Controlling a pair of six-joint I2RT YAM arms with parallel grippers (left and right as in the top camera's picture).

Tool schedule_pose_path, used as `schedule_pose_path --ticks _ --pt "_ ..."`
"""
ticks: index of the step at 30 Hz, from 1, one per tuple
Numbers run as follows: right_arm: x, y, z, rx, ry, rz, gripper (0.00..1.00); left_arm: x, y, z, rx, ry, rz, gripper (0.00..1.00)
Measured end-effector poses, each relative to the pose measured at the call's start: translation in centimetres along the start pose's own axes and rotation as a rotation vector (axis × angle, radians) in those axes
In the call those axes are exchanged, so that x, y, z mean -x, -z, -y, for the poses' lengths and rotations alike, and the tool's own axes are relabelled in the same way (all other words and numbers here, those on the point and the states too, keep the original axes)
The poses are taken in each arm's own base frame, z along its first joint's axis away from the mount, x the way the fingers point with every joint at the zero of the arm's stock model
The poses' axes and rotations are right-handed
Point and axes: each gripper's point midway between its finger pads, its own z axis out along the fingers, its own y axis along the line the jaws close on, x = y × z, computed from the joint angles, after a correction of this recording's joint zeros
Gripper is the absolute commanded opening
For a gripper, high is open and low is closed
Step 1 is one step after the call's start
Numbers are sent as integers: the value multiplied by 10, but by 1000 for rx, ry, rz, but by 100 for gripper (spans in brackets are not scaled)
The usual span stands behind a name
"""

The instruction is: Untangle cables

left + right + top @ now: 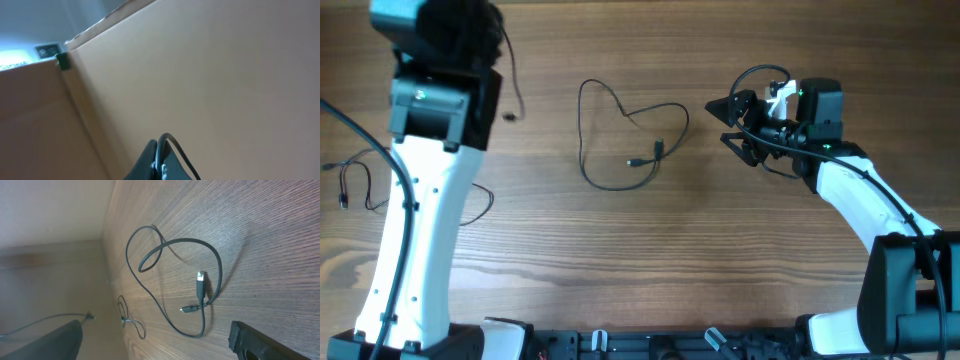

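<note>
A thin black cable [620,140] lies in a loose loop on the wooden table [720,260], both plug ends inside the loop; it also shows in the right wrist view [165,247]. My right gripper [728,125] is open and empty just right of that loop, low over the table [155,345]. My left gripper [159,162] is raised at the upper left and shut on a second thin cable [175,147], which hangs down with its plug [510,117] well above the table. Another thin cable [355,180] lies at the far left.
A further thin strand [475,208] curls beside the left arm's white link [415,230]. Thicker black arm cables run along both arms. The right arm base [910,290] stands at the lower right. A plain wall fills the left wrist view.
</note>
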Motion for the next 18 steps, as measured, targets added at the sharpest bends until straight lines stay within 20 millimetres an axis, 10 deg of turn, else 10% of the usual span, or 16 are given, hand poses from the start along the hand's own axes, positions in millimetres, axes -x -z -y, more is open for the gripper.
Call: schedule_pose_path --ticks 10,18 --pt "-1 0 -1 4 -1 -5 96 -174 -79 -14 -151 25 -353 4" --pt "-4 0 3 -9 -16 -15 96 -246 -103 -11 -288 249 -463 4"
